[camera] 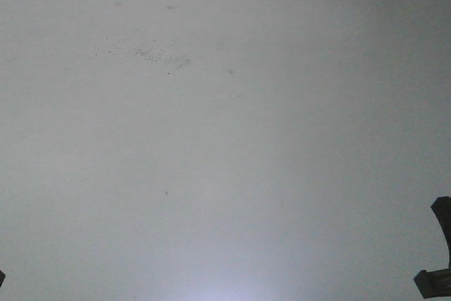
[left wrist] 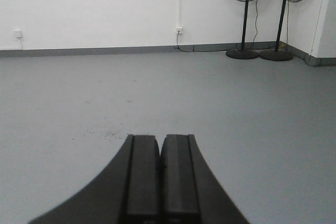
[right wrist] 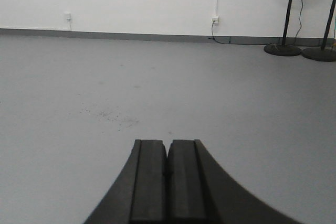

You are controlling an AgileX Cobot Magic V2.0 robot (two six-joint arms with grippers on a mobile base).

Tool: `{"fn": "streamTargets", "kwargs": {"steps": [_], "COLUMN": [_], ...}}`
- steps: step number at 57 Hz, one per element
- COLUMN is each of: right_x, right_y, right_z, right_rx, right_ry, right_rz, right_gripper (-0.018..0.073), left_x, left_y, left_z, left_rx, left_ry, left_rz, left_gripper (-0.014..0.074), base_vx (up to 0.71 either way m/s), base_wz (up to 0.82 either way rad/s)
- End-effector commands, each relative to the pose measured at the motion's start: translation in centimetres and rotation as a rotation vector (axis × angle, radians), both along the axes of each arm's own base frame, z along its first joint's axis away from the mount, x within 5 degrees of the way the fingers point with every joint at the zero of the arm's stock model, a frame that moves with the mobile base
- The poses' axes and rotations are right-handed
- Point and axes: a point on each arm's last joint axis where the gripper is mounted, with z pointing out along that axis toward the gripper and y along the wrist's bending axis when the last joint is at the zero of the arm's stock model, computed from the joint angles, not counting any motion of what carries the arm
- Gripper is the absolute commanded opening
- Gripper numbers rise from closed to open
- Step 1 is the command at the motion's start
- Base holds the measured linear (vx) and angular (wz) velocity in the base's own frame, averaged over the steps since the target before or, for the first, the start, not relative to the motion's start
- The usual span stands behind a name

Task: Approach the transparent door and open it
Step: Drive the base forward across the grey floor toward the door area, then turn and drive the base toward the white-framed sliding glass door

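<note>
The transparent door is out of view in every frame. My left gripper (left wrist: 159,137) is shut and empty, its black pads pressed together, pointing over bare grey floor toward a white wall. My right gripper (right wrist: 168,142) is likewise shut and empty, pointing the same way. In the front view only grey floor shows, with a dark piece of the right arm (camera: 440,252) at the lower right edge.
Two black pedestal fans (left wrist: 244,19) (left wrist: 283,17) stand by the far white wall at the right; both also show in the right wrist view (right wrist: 287,14). Wall sockets (left wrist: 179,30) sit above the grey skirting. A patch of dark specks (camera: 148,54) marks the floor.
</note>
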Motion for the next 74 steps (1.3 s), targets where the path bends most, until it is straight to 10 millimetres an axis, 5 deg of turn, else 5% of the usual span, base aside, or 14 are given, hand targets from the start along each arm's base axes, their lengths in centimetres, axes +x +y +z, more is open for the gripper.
{"fn": "streamTargets", "kwargs": {"steps": [1,35,74], "right_x": [-0.04,-0.04,-0.04], "right_y": [-0.08,-0.08,-0.08], "right_z": [0.76,0.77,0.77], "right_rx": [0.004,0.004,0.004], "right_ry": [-0.097,-0.098,-0.098], "right_rz": [-0.01,-0.01,-0.01], "right_gripper": [0.0001,0.0001,0.0001], "left_x": [-0.21,-0.21,-0.21], "left_y": [0.01,0.01,0.01], "left_z": [1.52,1.52,1.52], "left_rx": [-0.016,-0.016,-0.016], "left_ry": [-0.117,-0.117,-0.117], "left_rz": [-0.004,-0.004,-0.004], "left_gripper": [0.0003,0.0003,0.0003], "base_vx": [0.11,0.2,0.35], "base_wz": [0.07,0.15,0.62]}}
